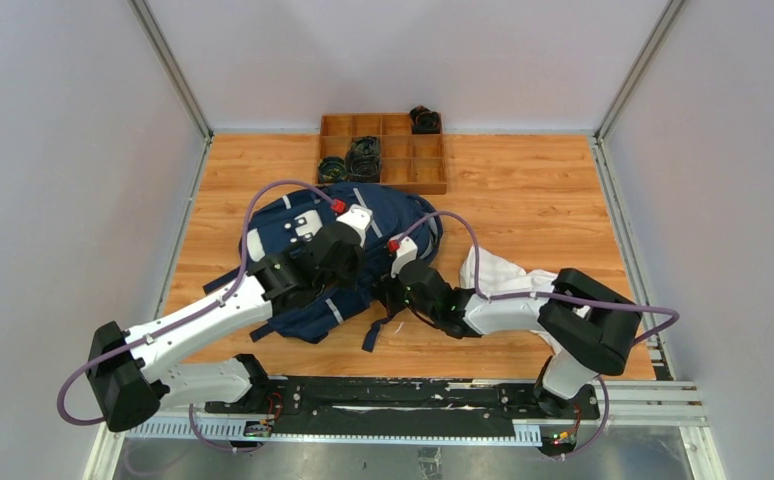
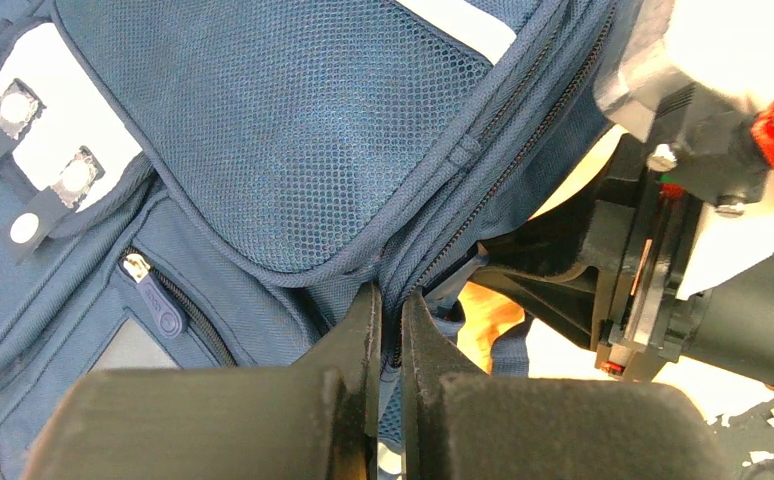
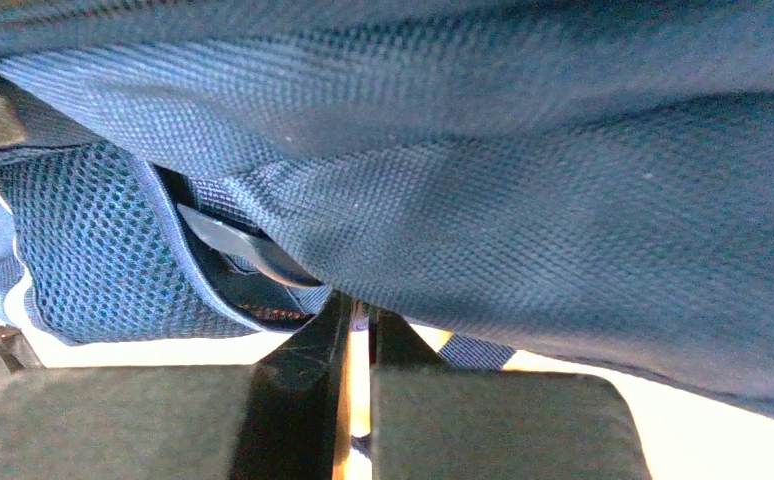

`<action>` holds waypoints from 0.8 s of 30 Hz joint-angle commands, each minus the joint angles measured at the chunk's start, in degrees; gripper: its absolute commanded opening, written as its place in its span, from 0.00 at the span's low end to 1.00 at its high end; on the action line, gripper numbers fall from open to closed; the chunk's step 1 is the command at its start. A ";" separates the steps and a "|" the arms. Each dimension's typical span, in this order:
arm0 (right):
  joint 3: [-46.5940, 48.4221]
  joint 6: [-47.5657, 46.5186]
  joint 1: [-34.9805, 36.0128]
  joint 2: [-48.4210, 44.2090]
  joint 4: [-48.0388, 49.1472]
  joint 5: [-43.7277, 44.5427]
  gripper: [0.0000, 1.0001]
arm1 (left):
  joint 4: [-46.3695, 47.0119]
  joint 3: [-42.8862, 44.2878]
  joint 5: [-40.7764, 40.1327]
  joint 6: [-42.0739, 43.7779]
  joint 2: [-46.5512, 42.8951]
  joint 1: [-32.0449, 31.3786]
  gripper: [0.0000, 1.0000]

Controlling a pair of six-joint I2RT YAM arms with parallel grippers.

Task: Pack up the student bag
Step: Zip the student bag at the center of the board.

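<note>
The student bag [image 1: 408, 222] lies flat on the bench [image 1: 533, 200], left of centre. I judge I am at the opening step. My left jaws are pinched on fabric beside the zip seam, and my right jaws are closed at the bag's near edge, seemingly nipping cloth. Next, I should hold one side firm and draw the other away, without slipping.

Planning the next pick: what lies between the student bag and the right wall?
A crumpled white cloth lies right of the student bag, partly under the right arm; top view shows it.
</note>
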 commanded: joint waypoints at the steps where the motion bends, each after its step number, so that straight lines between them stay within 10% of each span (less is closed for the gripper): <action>1: -1.63 0.04 0.13 -3.85 -2.07 5.24 0.00 | 6.76 -0.24 -0.12 -2.49 -2.90 0.43 0.00; 24: -8.04 -3.33 -9.96 -13.33 -6.59 7.46 0.00 | 3.24 -9.20 9.06 -1.18 -9.15 0.62 0.00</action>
